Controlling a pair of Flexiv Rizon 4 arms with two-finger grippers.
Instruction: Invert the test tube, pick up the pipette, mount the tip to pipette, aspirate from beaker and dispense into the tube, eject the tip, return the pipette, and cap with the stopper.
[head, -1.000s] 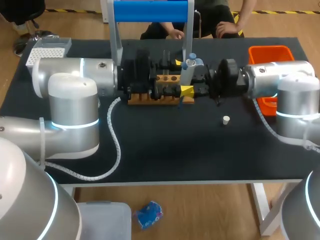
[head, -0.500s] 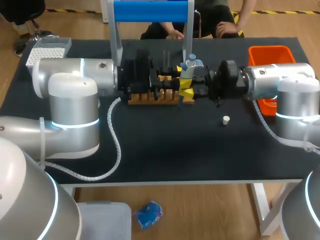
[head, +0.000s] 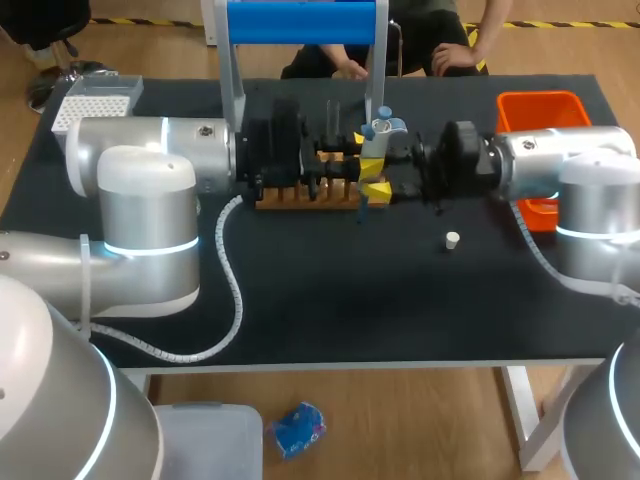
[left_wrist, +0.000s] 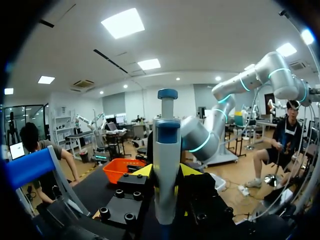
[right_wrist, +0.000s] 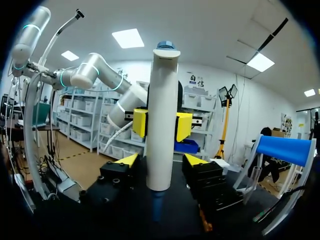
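right wrist view: pipette (right_wrist: 161, 125) stands between parted fingers (right_wrist: 127, 161) of right gripper (right_wrist: 160, 161).

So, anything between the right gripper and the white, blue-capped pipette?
Nothing visible. The white, blue-capped pipette stands upright between the open fingers of the right gripper; the left gripper clamps it higher up from the far side.

The head camera looked down from behind, the table (head: 330, 300) stretching toward twelve o'clock. Both wrist cameras faced each other, close on the shared pipette (left_wrist: 166, 165).
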